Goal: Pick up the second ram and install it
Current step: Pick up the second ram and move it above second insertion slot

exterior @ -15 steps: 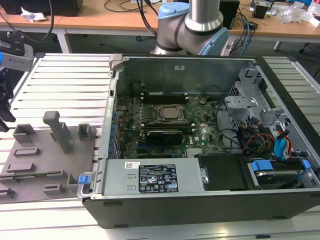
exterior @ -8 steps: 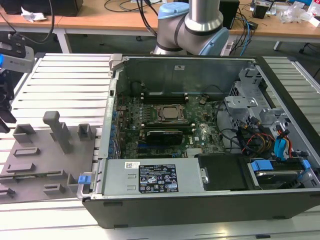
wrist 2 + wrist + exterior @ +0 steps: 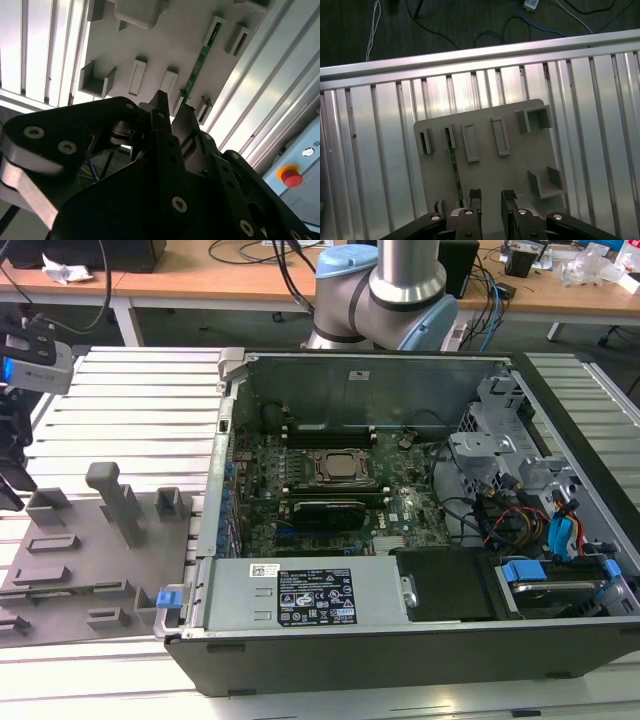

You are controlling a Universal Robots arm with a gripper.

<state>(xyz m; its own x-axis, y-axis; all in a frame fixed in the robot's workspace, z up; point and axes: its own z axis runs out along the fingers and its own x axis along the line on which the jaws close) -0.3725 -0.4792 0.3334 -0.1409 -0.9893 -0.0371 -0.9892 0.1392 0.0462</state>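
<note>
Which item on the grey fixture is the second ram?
On the ribbed aluminium table lies a grey plastic fixture. The second ram stands on edge in it, near the open gripper. It is the only thin green strip among grey blocks and pockets.

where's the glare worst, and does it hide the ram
First wrist view: glare streaks the table slats beside the fixture, yet the ram on it shows plainly. Second wrist view: the slats burn out white, the gripper is a dark shape in front, the ram is untouched by glare. Exterior view: even light, the case shaded inside.
</note>
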